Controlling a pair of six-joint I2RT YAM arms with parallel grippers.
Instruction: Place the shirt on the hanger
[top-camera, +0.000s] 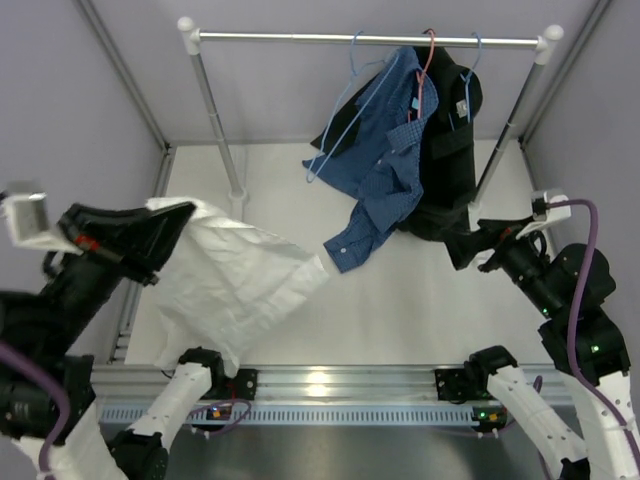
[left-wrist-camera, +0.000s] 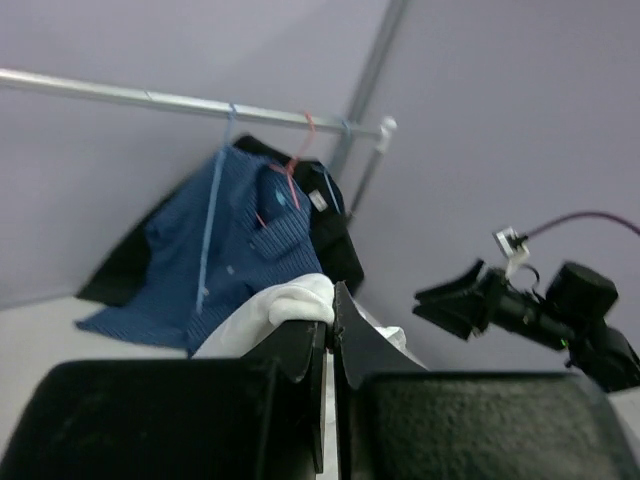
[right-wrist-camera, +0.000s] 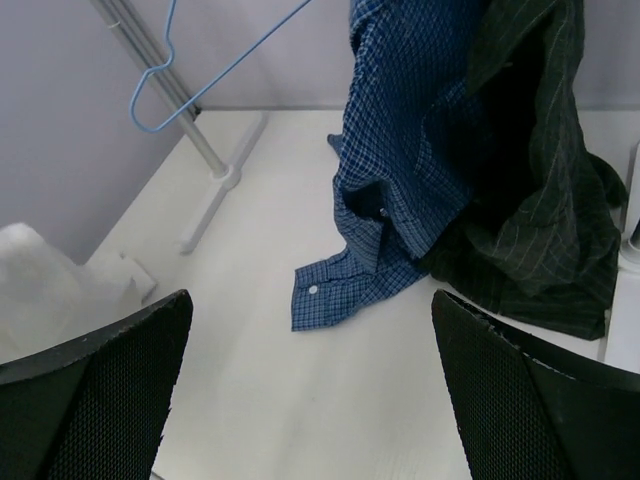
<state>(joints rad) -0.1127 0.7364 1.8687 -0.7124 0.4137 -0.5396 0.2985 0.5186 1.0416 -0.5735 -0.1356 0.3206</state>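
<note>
My left gripper (top-camera: 185, 212) is shut on an edge of the white shirt (top-camera: 235, 280), which hangs from it and drapes toward the table centre. In the left wrist view the jaws (left-wrist-camera: 333, 310) pinch a white fold (left-wrist-camera: 275, 305). The thin light-blue hanger (top-camera: 351, 62) hangs bare on the rail, left of a blue checked shirt (top-camera: 385, 160); its wire also shows in the right wrist view (right-wrist-camera: 165, 90). My right gripper (top-camera: 470, 250) stands open above the table at the right, nothing between its fingers (right-wrist-camera: 310, 300).
The rail (top-camera: 370, 38) spans the back on two posts (top-camera: 215, 110). The blue checked shirt hangs from a red hanger (top-camera: 428, 60), its cuff (right-wrist-camera: 345, 285) lying on the table. A black garment (top-camera: 450, 150) hangs beside it on another blue hanger.
</note>
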